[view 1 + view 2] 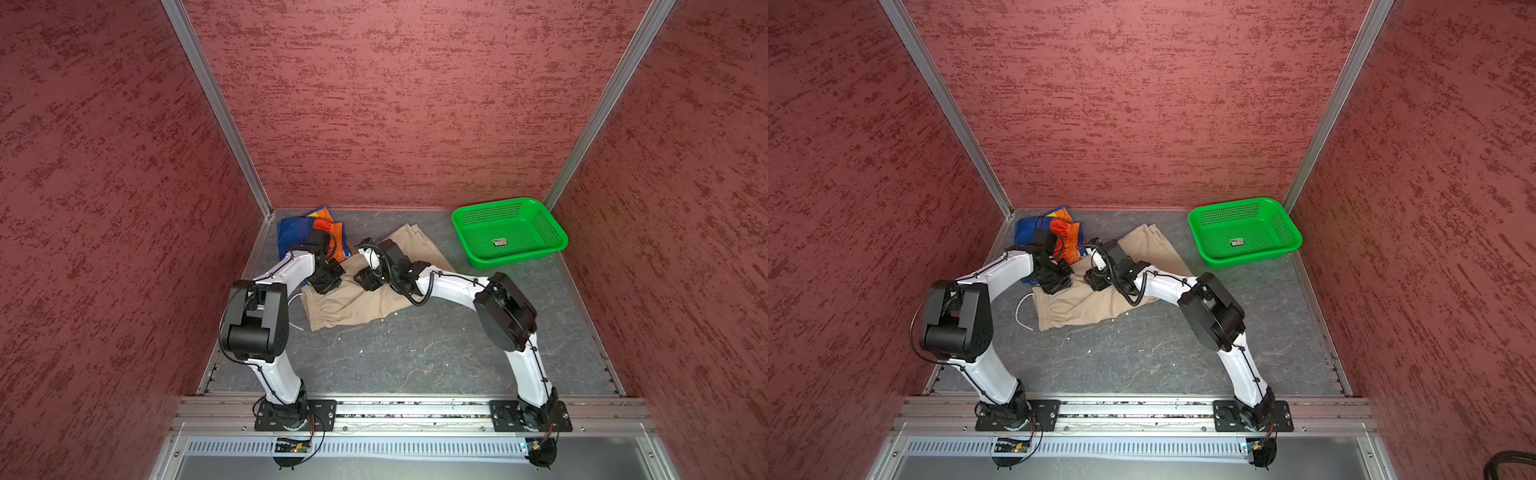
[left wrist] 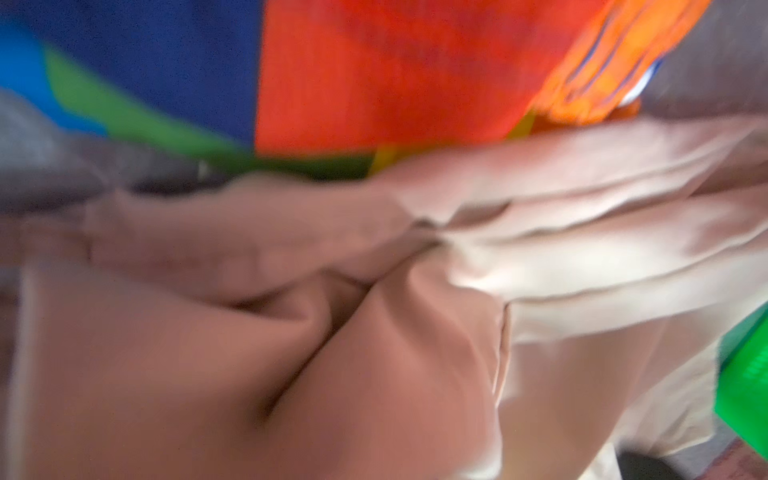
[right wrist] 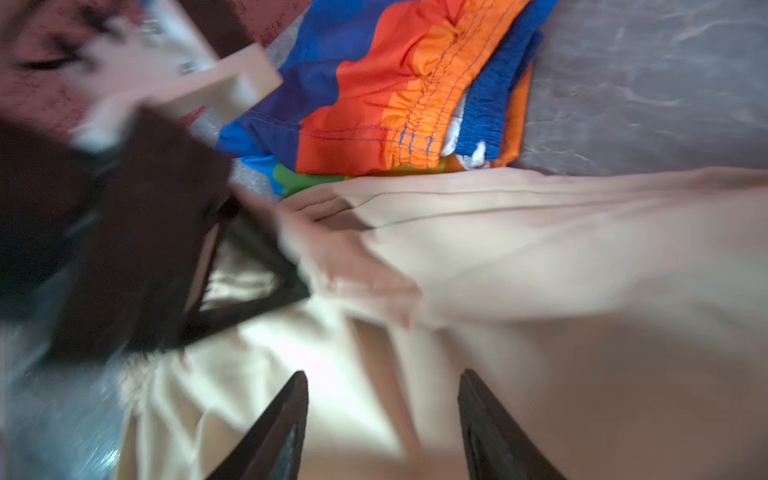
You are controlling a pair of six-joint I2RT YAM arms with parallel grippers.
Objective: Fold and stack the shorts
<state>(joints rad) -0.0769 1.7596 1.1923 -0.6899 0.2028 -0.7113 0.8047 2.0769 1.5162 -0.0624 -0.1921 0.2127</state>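
Beige shorts [image 1: 353,307]: mid-table, edge touching rainbow shorts [image 1: 295,232] in back-left corner. My L claw [image 1: 326,284]: pinched shut on beige fabric nr waistband. My R claw [image 3: 382,376]: jaws apart over beige fabric. Free room: front of table [image 1: 415,357]; green basket [image 1: 557,241] back-right.

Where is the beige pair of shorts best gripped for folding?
Probably the gathered waistband, pinched at its corners from above: it is the thickest, straightest edge, lying flat at the near left end, while the legs trail off toward the green basket.

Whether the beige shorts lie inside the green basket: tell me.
No, the beige shorts lie on the table, outside the green basket.
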